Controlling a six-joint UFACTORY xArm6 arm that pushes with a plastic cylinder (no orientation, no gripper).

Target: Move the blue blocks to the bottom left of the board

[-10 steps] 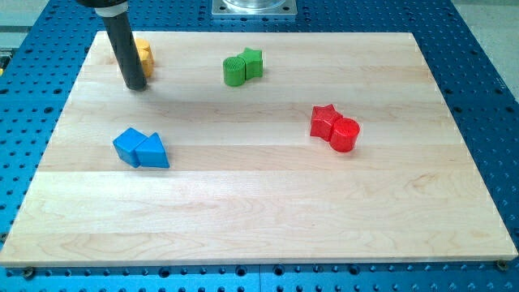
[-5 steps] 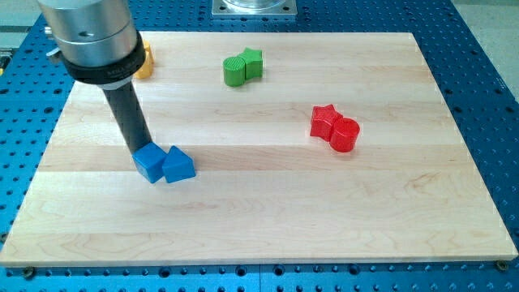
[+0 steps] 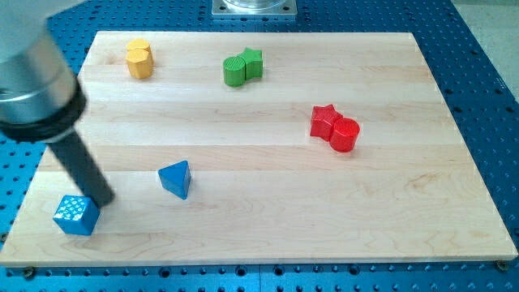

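A blue cube-like block [image 3: 76,215] lies near the board's bottom left corner. A blue triangular block [image 3: 177,178] lies apart from it, to its upper right. My tip [image 3: 103,199] rests on the board right beside the blue cube's upper right side, between the two blue blocks and closer to the cube. The rod slants up to the view's left edge.
A yellow block [image 3: 139,57] sits at the top left. Two green blocks [image 3: 242,66] touch each other at the top centre. A red star [image 3: 325,121] and a red cylinder [image 3: 345,135] touch at the right. The board's edge [image 3: 243,263] runs along the bottom.
My tip has swept from the top left down to the bottom left. The two blue blocks, first joined, have split: the cube went to the bottom left corner, the triangle stayed near the middle left.
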